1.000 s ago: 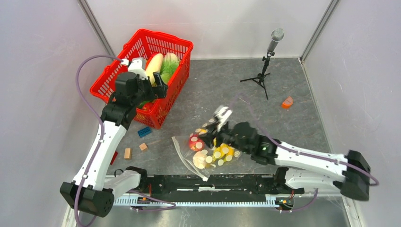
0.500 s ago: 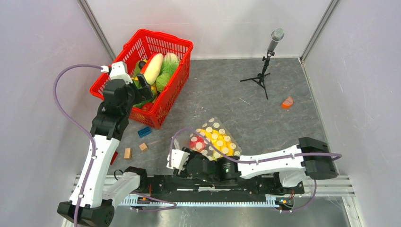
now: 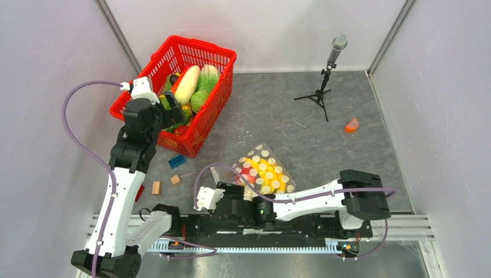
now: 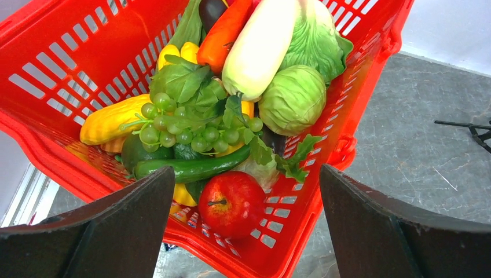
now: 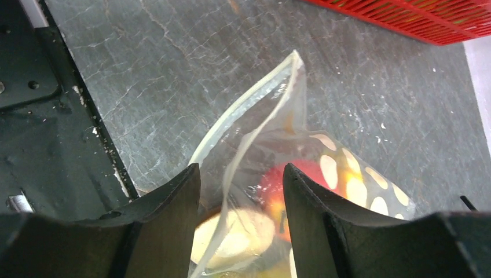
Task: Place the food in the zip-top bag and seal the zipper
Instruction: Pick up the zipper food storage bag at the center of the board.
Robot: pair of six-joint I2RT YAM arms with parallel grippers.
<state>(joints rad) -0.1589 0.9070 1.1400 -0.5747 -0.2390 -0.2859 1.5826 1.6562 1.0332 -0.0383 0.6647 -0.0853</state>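
Grey tabletop (image 5: 173,87); zip-top bag (image 5: 327,156) edge sits between right gripper (image 5: 240,169) jaws, spread apart.

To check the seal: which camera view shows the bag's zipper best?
Right wrist view: the zipper is close up, apparently unsealed. The top view shows the bag small, zipper edge unclear. The left wrist view misses it.

Overhead rear, wrist close-ups; red basket (image 3: 204,45) shared

Right arm relocated, bag still in place.
Right end effector (image 5: 238,179) swung round and now straddles the bag (image 5: 347,174) mouth; left end effector (image 4: 246,191) drew back slightly.
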